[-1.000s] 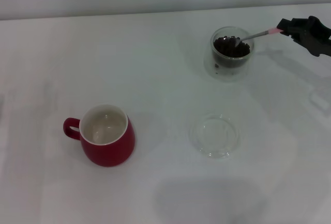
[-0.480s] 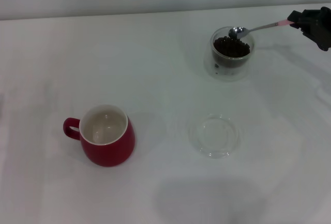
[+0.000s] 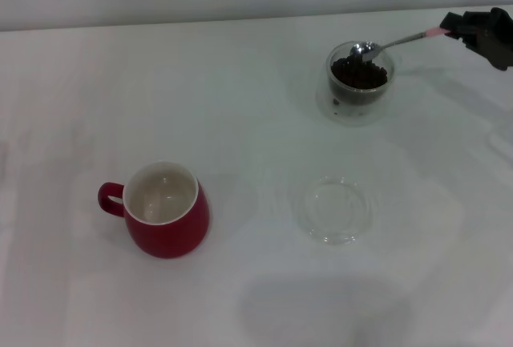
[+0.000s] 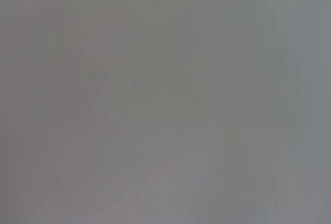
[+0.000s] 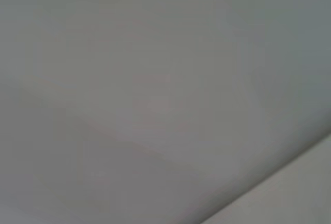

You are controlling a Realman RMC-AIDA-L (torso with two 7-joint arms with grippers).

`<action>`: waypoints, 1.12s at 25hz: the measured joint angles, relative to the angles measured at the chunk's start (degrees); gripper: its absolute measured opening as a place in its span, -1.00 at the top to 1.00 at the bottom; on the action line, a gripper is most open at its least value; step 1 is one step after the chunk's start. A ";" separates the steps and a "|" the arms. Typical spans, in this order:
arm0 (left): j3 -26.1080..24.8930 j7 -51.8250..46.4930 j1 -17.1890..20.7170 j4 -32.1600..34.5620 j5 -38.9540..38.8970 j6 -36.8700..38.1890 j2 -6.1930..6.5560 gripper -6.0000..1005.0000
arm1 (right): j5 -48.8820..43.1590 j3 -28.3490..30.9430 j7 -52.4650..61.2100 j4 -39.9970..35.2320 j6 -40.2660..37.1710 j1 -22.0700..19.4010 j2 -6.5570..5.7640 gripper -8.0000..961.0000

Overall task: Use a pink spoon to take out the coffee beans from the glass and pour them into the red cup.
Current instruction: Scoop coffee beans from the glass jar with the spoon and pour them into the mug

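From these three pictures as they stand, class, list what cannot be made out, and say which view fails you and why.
- Pink spoon bowl, head view: too small to tell whether it carries any coffee beans above the glass.
- Right gripper, head view: cut off by the frame edge.
- Left gripper: in no view.
- Both wrist views: only a blank grey surface.
- Red cup, head view: far outer wall hidden.

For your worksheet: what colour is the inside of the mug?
White inside the red mug, clearest in the head view.
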 joint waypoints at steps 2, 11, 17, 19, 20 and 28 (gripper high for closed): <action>0.00 0.05 -0.01 0.00 -0.01 -0.02 0.00 -0.45 | 0.15 0.02 -3.44 -1.08 -0.69 -0.01 0.23 0.57; -0.07 0.08 0.01 0.00 -0.04 0.06 0.00 -0.45 | -0.08 -0.16 -13.80 -3.60 -2.16 -0.08 0.58 0.56; -0.09 0.08 0.01 0.00 -0.04 0.10 0.00 -0.45 | -0.11 -0.24 -20.59 -4.25 -2.49 -0.91 0.65 0.56; -0.09 0.07 -0.01 0.00 -0.04 0.14 0.00 -0.45 | -0.11 -0.18 -22.71 -4.50 -2.80 -1.19 0.77 0.56; -0.09 0.07 -0.01 0.01 -0.03 0.16 0.00 -0.45 | -0.12 -0.18 -23.48 -4.64 -2.92 -1.30 0.82 0.55; -0.08 -0.15 -0.04 0.09 -0.04 0.18 0.00 -0.45 | -3.03 -0.33 -25.85 -5.75 -2.82 -1.82 1.15 0.55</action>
